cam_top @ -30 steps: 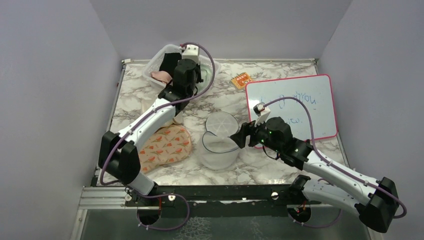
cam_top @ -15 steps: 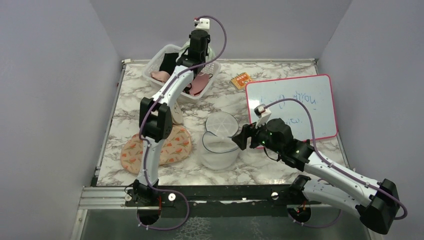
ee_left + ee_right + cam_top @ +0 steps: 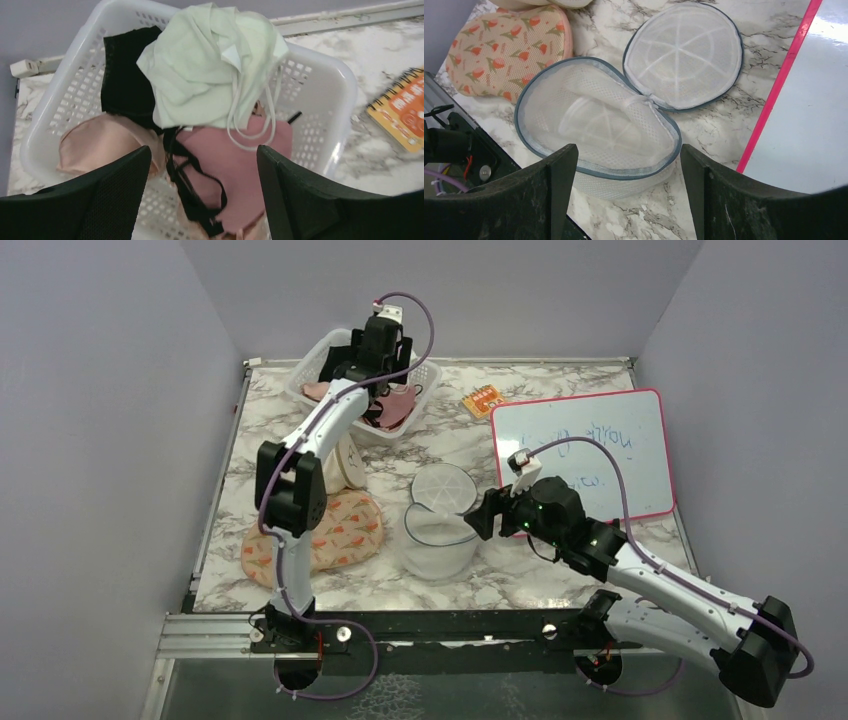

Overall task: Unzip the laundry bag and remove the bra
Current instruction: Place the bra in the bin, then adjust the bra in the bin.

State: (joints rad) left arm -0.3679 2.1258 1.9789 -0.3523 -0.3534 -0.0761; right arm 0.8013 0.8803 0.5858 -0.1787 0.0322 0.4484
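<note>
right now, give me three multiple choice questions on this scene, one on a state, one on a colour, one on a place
1. The laundry bag has its lid: A flipped open; B zipped shut; C missing.
2. The frame of the whiteboard is: A blue; B black; C pink.
3. The green bra lies: A inside the laundry bag; B in the white basket; C on the whiteboard.
Answers: A, the lid lies flat beside the bag's open mouth; C, a pink edge rims the board; B, it tops the basket's pile.
</note>
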